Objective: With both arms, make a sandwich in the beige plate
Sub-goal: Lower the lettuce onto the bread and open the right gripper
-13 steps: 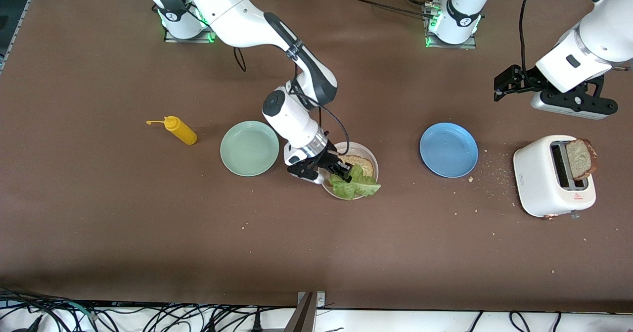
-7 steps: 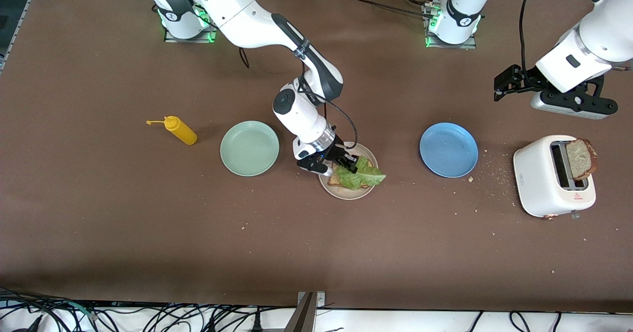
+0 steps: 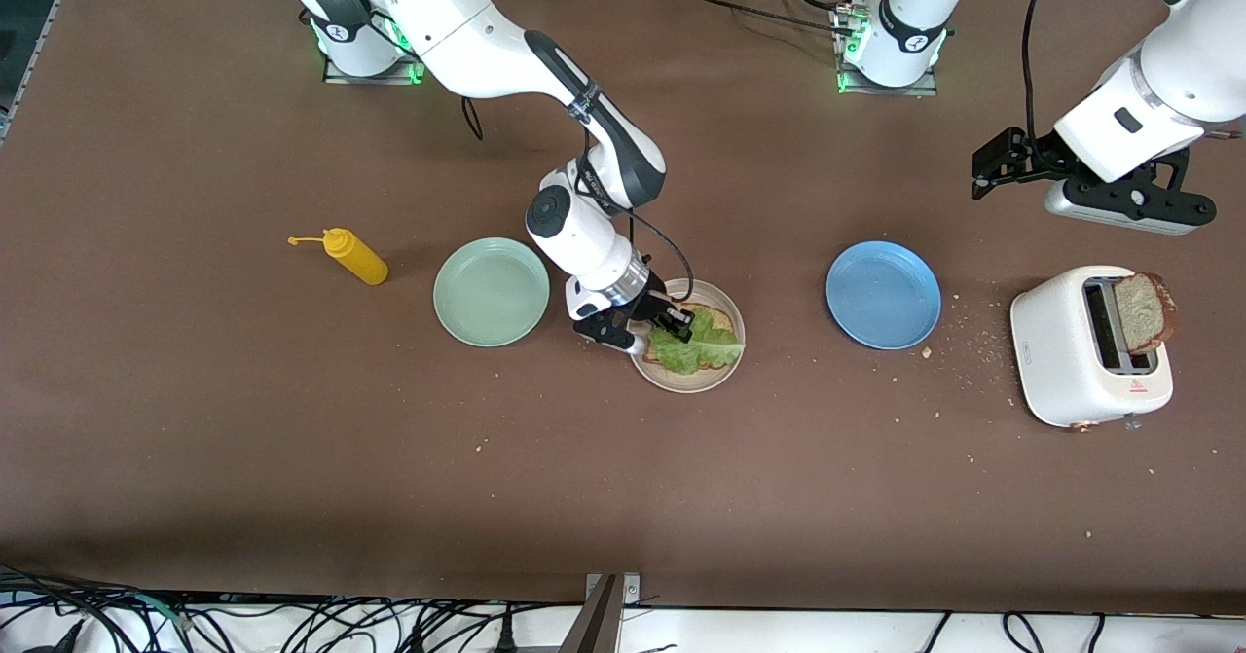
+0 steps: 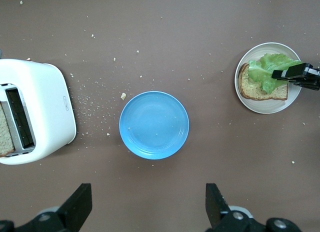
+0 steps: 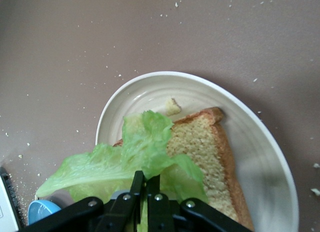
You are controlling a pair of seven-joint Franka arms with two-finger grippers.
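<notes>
Lettuce leaf [image 3: 693, 345] is lying across the lower bread slice [image 3: 717, 322] in the beige plate [image 3: 732, 361], which is sitting between the mint-green plate [image 3: 491, 292] and the blue plate [image 3: 883, 294]. The right gripper [image 3: 678, 327] is standing low over the plate's edge with its jaws pinched nearly together on one end of the leaf; the right wrist view is showing the fingertips [image 5: 146, 184] close together on the green with a slight gap.

The leaf is looking thin, limp and crinkled. By my judgement it is going to weigh almost nothing, drape and fold under its own weight, and tear if pulled; it may also cling to the pads on release. An edge pinch, as now, is suiting it.

The second bread slice [image 3: 1145, 312] is standing upright in one slot of the white toaster [image 3: 1071, 351] at the left arm's end of the table, its upper part showing above the slot. It is appearing light, fairly stiff but crumbly, as the crumbs [image 3: 973, 346] beside the toaster are suggesting. The exposed upper crust, taken across its flat faces, is appearing the soundest hold.

The left gripper [image 3: 983, 178] is waiting in the air, over bare table behind the blue plate, jaws spread wide and holding nothing.
</notes>
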